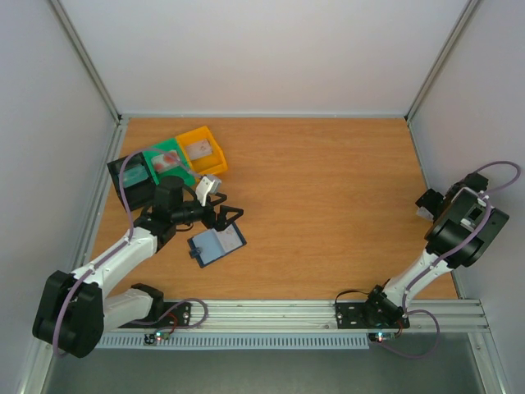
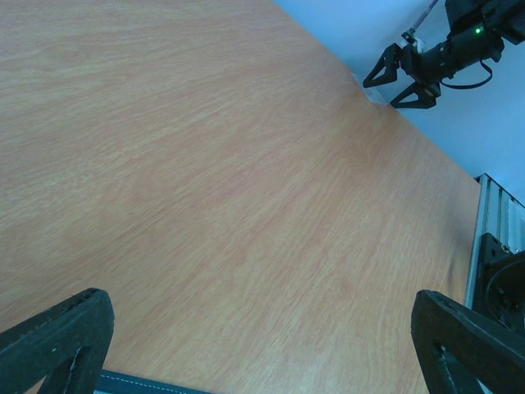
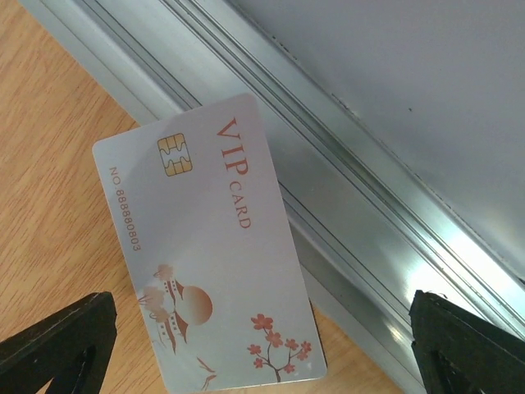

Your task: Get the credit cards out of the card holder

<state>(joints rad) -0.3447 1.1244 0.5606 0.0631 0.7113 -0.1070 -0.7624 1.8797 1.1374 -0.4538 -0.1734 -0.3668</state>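
Note:
The card holder [image 1: 217,245] lies open on the wood at the left, dark navy with blue-grey pockets; only its stitched edge [image 2: 139,384] shows in the left wrist view. Just above it my left gripper [image 1: 225,215] [image 2: 262,345] stands open with nothing between its fingers. At the right wall my right gripper [image 1: 426,205] [image 3: 262,349] is open over a pale credit card [image 3: 205,246] marked VIP CARD with reddish blossoms. That card lies flat, one corner over the aluminium rail [image 3: 361,189], and neither finger touches it. Other cards rest in the green bin [image 1: 168,162] and the yellow bin [image 1: 203,149].
A black bin [image 1: 131,174] stands beside the green and yellow ones at the back left. Grey walls close in the table on three sides. In the left wrist view the right gripper [image 2: 406,74] shows far across the bare wood.

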